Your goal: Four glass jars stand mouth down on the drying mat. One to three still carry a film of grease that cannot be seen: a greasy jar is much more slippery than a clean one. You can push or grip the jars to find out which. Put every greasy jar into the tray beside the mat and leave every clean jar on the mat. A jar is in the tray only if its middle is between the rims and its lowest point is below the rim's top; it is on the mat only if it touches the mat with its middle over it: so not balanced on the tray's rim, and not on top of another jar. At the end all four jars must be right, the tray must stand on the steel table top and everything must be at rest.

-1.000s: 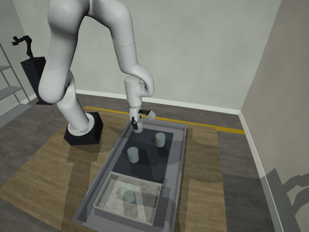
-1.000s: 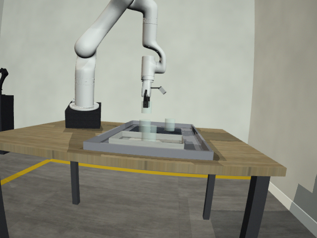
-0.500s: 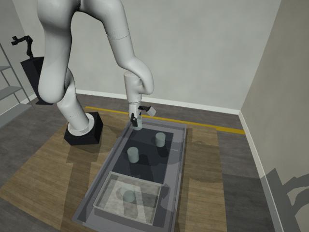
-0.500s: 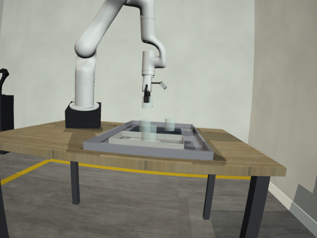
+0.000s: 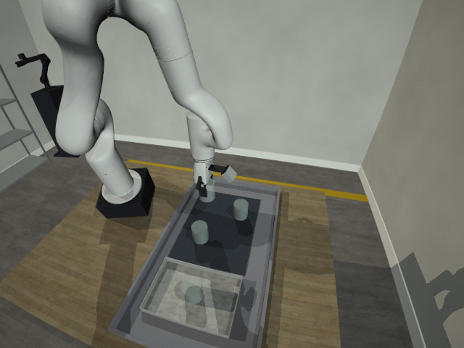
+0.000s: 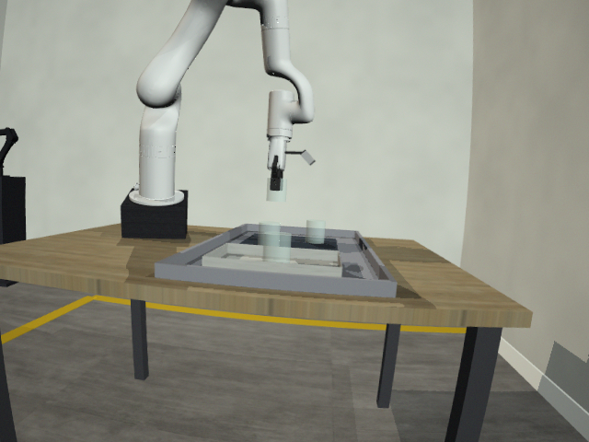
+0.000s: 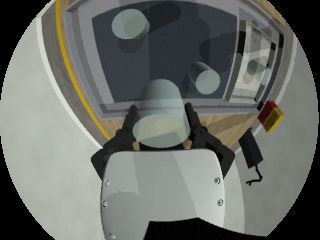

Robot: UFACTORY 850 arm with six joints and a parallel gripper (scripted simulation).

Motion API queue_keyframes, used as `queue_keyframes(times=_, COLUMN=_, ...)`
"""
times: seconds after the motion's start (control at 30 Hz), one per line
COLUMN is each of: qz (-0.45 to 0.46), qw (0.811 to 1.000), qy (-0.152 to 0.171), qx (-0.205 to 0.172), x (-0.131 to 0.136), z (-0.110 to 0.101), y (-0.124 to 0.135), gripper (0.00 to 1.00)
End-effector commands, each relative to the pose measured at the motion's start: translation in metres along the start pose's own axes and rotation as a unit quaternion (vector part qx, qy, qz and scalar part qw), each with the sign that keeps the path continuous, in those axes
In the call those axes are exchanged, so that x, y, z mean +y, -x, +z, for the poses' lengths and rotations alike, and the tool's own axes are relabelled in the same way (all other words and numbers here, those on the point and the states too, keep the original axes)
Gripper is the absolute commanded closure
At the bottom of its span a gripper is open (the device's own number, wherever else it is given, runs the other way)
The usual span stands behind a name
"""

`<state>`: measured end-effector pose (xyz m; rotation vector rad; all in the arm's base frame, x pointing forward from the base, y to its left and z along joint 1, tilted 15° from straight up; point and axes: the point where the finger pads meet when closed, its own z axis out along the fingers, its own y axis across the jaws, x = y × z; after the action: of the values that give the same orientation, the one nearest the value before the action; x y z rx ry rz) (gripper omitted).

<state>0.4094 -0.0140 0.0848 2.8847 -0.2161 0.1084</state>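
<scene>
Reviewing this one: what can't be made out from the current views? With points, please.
- Grease on any glass jar: the film is invisible in every view.
- Top view: the far fingertip of the gripper point(image 5: 205, 188) point(image 6: 276, 182) point(image 7: 161, 112), hidden behind the near one.
- Exterior view: where the tray jar point(image 5: 193, 293) point(image 6: 277, 247) meets the tray floor, behind the tray's front wall point(image 6: 271, 267).
- Wrist view: the robot's base, out of frame.
</scene>
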Motion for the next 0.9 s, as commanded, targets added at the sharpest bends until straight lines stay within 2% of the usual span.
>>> queue_keyframes(times=0.0, qz=-0.001, qw=1.000, qy=-0.001, qx=-0.002, x=0.011, z=0.000, y=-0.006, gripper=1.00)
queue_keyframes(times=0.87, qz=-0.001, qw=1.000, qy=-0.001, qx=-0.002, x=0.085, z=0.000, y=-0.038, gripper=1.00)
